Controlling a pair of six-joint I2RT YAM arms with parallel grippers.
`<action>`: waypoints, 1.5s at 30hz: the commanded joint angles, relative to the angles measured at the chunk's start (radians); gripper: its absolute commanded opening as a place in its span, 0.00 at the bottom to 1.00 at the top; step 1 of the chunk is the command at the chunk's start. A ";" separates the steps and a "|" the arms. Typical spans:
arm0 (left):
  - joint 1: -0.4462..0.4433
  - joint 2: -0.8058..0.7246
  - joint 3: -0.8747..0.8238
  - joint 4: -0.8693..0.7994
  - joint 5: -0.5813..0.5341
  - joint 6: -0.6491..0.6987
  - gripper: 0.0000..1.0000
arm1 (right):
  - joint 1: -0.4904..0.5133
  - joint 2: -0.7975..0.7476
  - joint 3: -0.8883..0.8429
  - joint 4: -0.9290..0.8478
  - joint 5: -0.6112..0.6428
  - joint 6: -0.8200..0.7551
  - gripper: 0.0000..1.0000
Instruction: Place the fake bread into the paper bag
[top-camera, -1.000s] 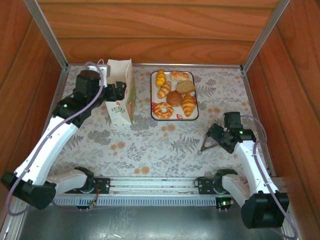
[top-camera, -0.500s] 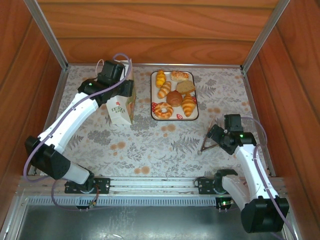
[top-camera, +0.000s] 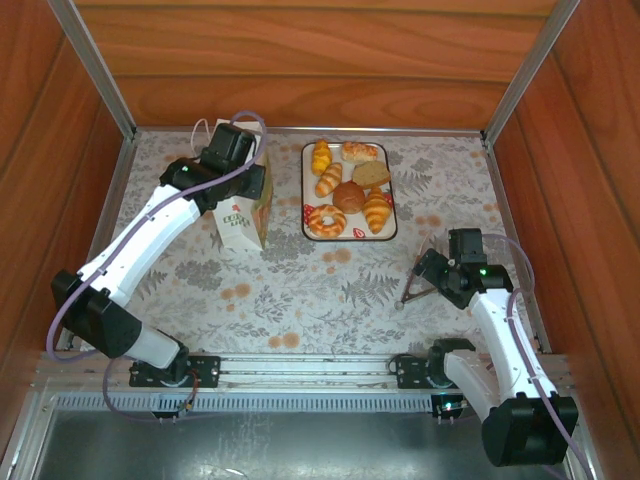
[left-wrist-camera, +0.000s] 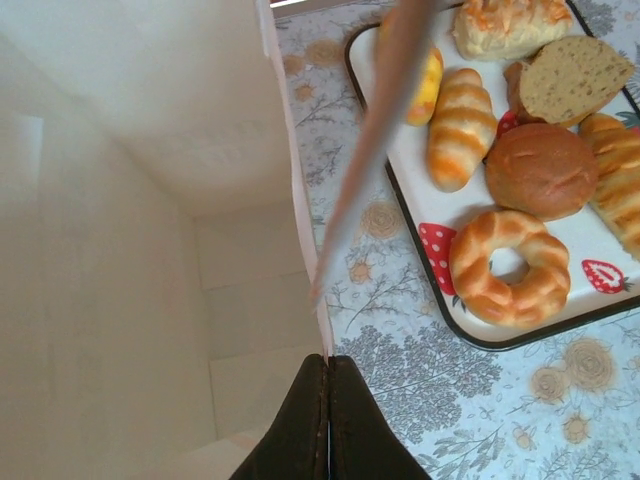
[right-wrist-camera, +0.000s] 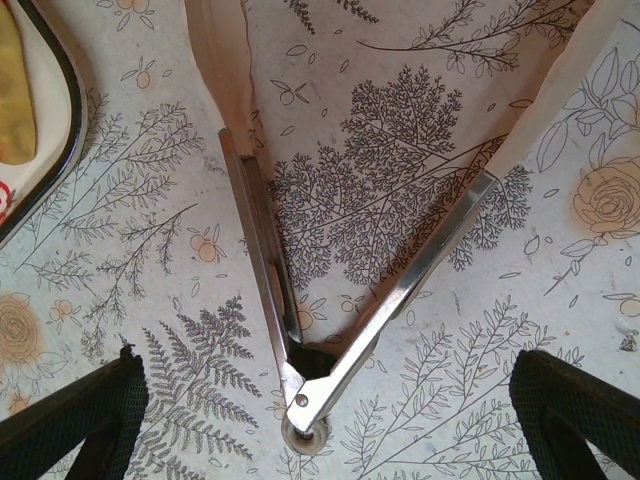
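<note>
The paper bag (top-camera: 243, 205) stands upright, left gripper (left-wrist-camera: 328, 372) pinched tight on its rim. The fake bread (top-camera: 349, 196) sits on the tray (left-wrist-camera: 412, 195) at the bag's 3 o'clock, 11 o'clock from the right gripper (right-wrist-camera: 322, 400), spread wide, empty, over the tongs (right-wrist-camera: 400, 290).
</note>
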 joint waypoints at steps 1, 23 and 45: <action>-0.042 -0.035 0.014 -0.074 -0.081 -0.020 0.00 | 0.010 -0.015 -0.014 -0.012 0.031 0.008 1.00; -0.166 0.012 0.058 -0.112 -0.123 -0.129 0.07 | 0.010 -0.003 -0.030 -0.014 0.018 0.022 1.00; -0.170 -0.340 -0.169 0.096 -0.329 -0.013 0.71 | 0.214 0.292 -0.032 0.101 0.214 0.284 1.00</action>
